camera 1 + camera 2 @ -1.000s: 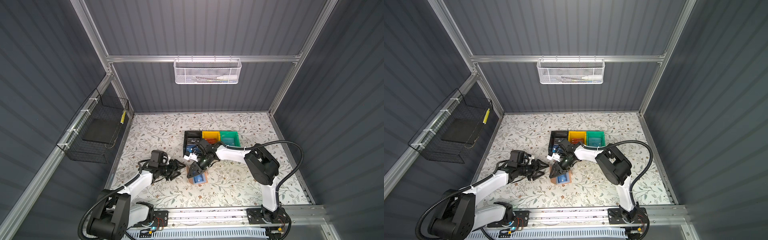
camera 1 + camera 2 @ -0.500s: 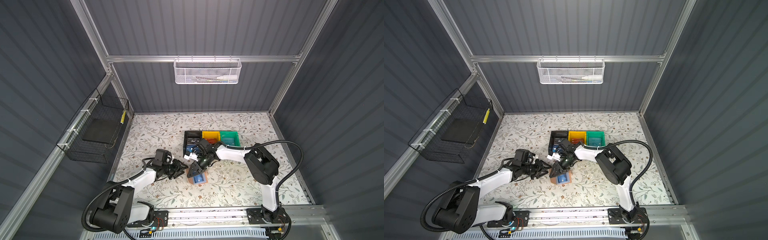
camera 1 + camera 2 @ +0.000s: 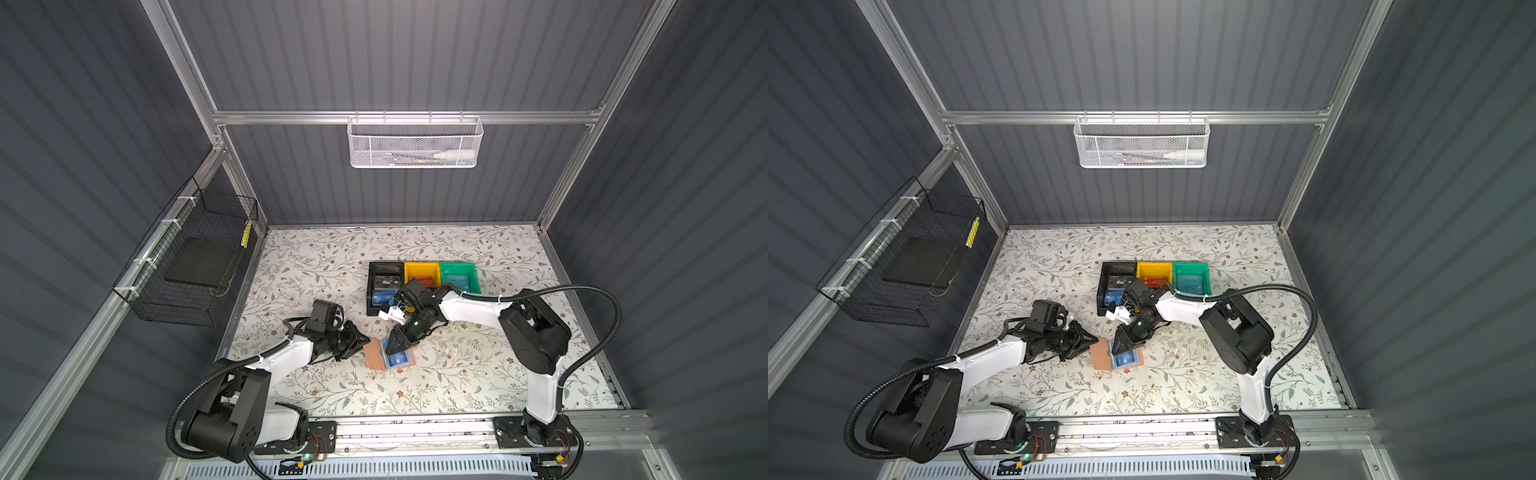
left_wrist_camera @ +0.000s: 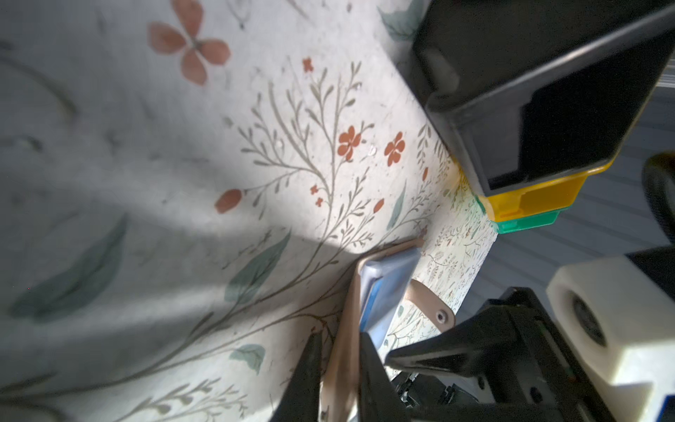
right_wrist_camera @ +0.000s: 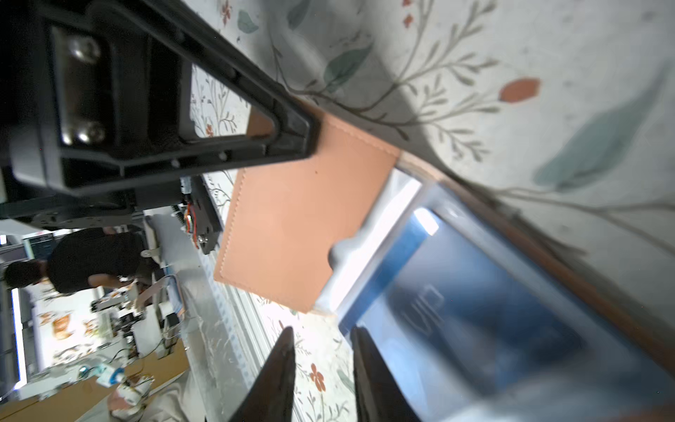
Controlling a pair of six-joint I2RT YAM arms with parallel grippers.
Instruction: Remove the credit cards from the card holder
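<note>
The tan card holder lies open on the floral table, and a blue credit card sits inside its clear sleeve. My left gripper comes in low from the left and is shut on the edge of the tan cover. My right gripper points down at the sleeve's near corner. It is narrowly open, only table shows between its fingers, and one finger lies over the sleeve's edge.
Behind the holder stands a row of bins: black with blue cards, yellow with a red card, green with a teal one. A black wire basket hangs on the left wall and a white one on the back rail.
My left gripper has slid right to the card holder and closed on its tan cover. The right gripper has moved a little right, over the sleeve, its jaws a little narrower.
</note>
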